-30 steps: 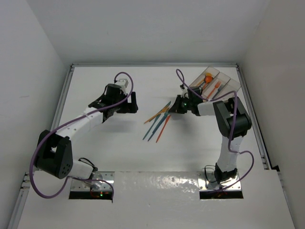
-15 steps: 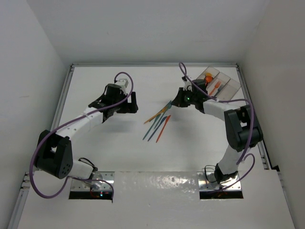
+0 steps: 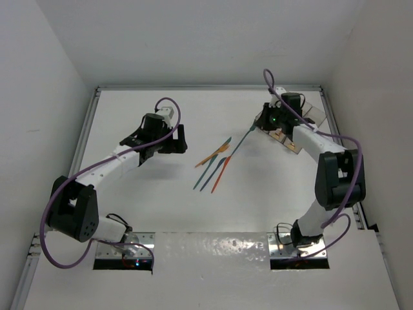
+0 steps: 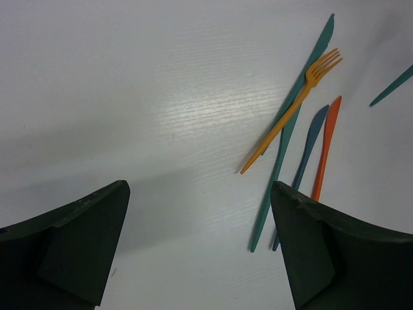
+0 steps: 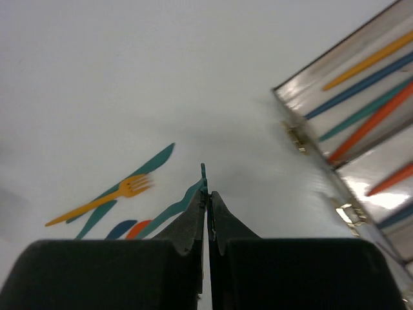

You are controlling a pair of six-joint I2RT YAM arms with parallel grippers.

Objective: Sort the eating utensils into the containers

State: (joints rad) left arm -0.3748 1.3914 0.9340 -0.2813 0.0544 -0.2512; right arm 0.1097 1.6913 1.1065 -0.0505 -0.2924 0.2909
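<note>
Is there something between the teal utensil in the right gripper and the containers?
Nothing visible. The right gripper is shut on the teal utensil; only bare table lies between it and the containers.

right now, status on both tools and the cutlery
Left tool open, empty, above table. Right tool shut on teal utensil, beside the tray. Yellow-orange fork, teal knife, blue piece, orange knife loose on table. No blocker seen.

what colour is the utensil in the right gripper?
Teal. The right gripper is shut on the utensil; it shows best in the right wrist view.
</note>
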